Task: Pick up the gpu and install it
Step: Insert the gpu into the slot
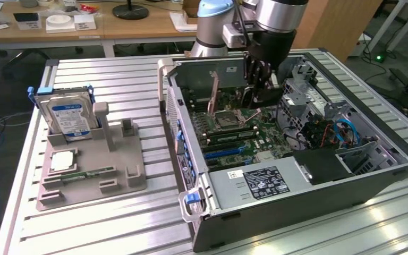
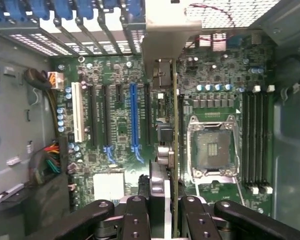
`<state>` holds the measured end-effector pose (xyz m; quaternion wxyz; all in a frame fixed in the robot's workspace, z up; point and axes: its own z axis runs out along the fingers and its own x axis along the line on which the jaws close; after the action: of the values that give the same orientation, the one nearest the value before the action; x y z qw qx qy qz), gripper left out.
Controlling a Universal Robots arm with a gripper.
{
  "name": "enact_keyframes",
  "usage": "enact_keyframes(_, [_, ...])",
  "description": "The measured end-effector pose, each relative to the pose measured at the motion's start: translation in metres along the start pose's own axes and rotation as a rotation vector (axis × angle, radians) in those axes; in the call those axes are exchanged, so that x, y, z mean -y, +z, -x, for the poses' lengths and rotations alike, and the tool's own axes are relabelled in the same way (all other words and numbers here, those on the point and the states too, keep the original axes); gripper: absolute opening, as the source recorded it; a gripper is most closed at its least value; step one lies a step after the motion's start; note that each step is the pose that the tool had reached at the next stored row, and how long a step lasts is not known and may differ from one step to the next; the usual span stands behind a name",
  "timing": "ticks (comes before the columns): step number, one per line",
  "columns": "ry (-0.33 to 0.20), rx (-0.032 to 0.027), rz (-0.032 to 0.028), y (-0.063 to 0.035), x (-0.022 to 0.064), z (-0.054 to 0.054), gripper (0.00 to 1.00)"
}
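Note:
My gripper (image 1: 259, 85) hangs inside the open computer case (image 1: 374, 175), above the motherboard (image 1: 243, 141). It is shut on the gpu (image 2: 175, 125), a thin green card that the wrist view shows edge-on between the two fingers (image 2: 135, 217). The card's pale metal end bracket (image 2: 165, 35) points toward the case's rear slot openings. The card stands upright over the board, between the blue expansion slot (image 2: 134, 117) and the CPU socket (image 2: 212, 147). In the exterior view the gpu (image 1: 265, 98) hangs below the wrist, just above the board.
A grey fixture tray (image 1: 119, 175) at the exterior view's left holds a silver blue-labelled hard drive (image 1: 66, 117), a chip (image 1: 62, 161) and a green memory stick (image 1: 87, 173). The power supply (image 1: 261, 183), drive cage and cables (image 1: 346, 133) crowd the case.

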<state>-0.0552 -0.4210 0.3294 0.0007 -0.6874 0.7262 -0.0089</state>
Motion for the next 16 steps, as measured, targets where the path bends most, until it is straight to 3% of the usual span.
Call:
enact_keyframes(4, [0.0, 0.0001, 0.0001, 0.0026, -0.0012, -0.004, 0.28])
enact_keyframes(8, [0.0, 0.0, 0.0, 0.006, -0.0115, -0.004, 0.28])
enact_keyframes(16, [0.001, 0.0001, 0.0, 0.007, -0.0115, -0.015, 0.28])
